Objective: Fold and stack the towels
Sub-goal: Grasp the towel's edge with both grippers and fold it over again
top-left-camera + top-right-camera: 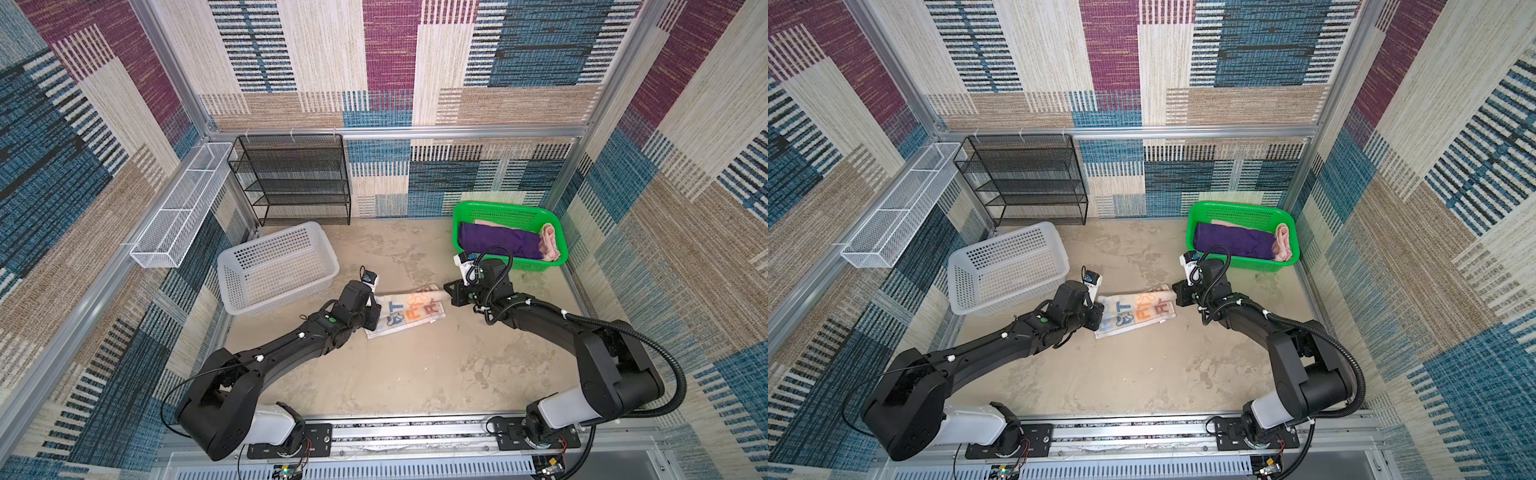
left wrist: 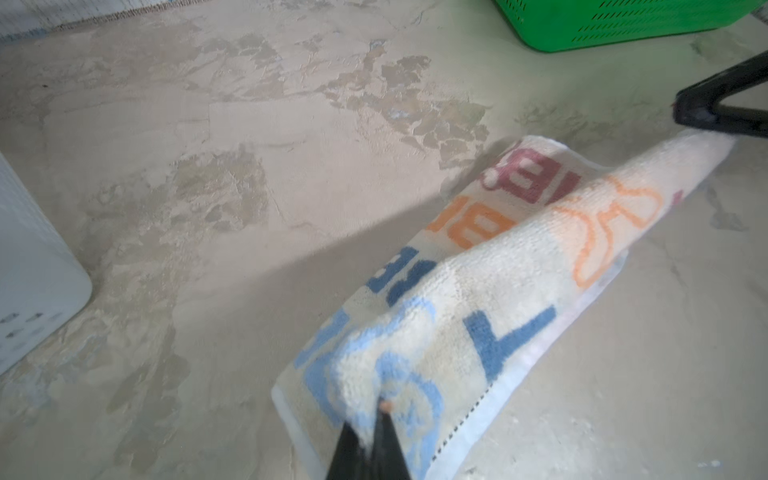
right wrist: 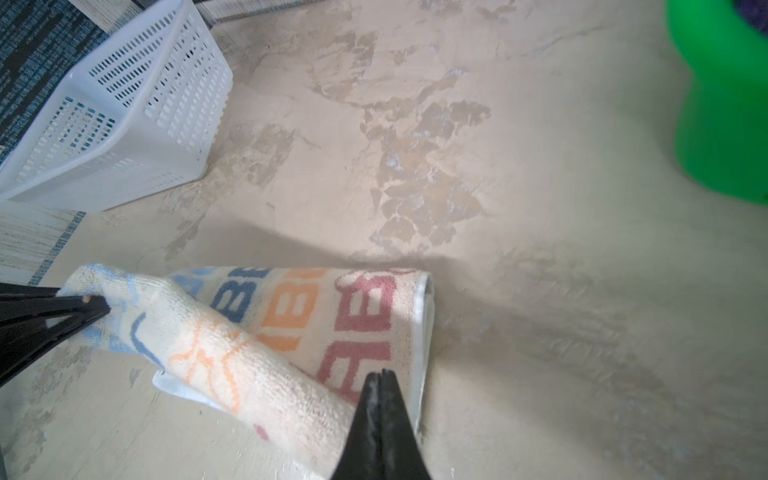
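The whitish towel with blue and orange "RABBIT" letters [image 1: 409,311] [image 1: 1136,309] lies mid-table, its upper layer raised into a roll between both grippers. My left gripper [image 1: 375,311] [image 2: 384,409] is shut on the towel's left end. My right gripper [image 1: 446,293] [image 3: 380,374] is shut on the right end of the same towel [image 3: 257,365]. The deep purple towel [image 1: 496,241] and the pink towel [image 1: 548,245] lie in the green basket [image 1: 498,205] at the back right, behind the right wrist.
A white perforated basket [image 1: 274,266] stands left of the towel, close to my left arm. A black mesh shelf [image 1: 291,178] stands against the back wall. A white wire rack [image 1: 178,208] hangs on the left wall. Patterned walls enclose the table.
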